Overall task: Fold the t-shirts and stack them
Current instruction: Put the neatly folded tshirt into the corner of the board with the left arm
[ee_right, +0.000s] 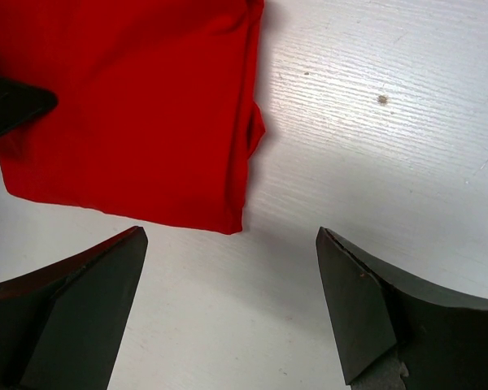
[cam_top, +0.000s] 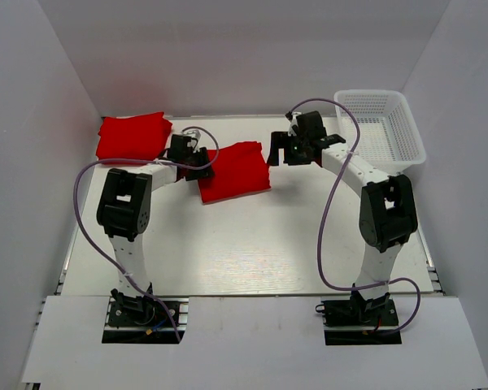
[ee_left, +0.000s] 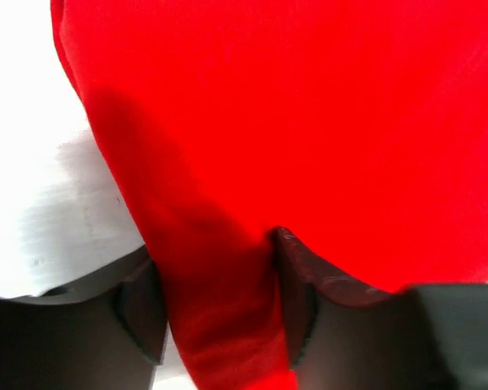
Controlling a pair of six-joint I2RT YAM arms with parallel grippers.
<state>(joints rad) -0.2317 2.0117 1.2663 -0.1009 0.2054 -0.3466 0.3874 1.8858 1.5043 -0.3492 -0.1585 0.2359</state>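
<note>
Red cloth is where the next move could go wrong: the left gripper point(ee_left: 220, 321) has pinched only a narrow ridge at the left edge of the folded bright red soft-cloth t-shirt point(cam_top: 236, 171), and the fold fills the gap between its fingers; if that pinch has caught the top layers alone, a lift would likely peel the fold open rather than carry the whole bundle; a sideways pull could also drag the shirt askew over the smooth white table point(cam_top: 252, 244). The shirt lies mid-table, apart from the other folded red t-shirt point(cam_top: 132, 136) at the far left and well apart from the white plastic mesh basket point(cam_top: 370, 93) at the far right. The left arm reaches forward and inward, elbow raised, wrist low at the cloth; the right arm arches in from its side, the right gripper point(cam_top: 281, 150) poised just beside the shirt's right edge, jaws wide and holding nothing.
</note>
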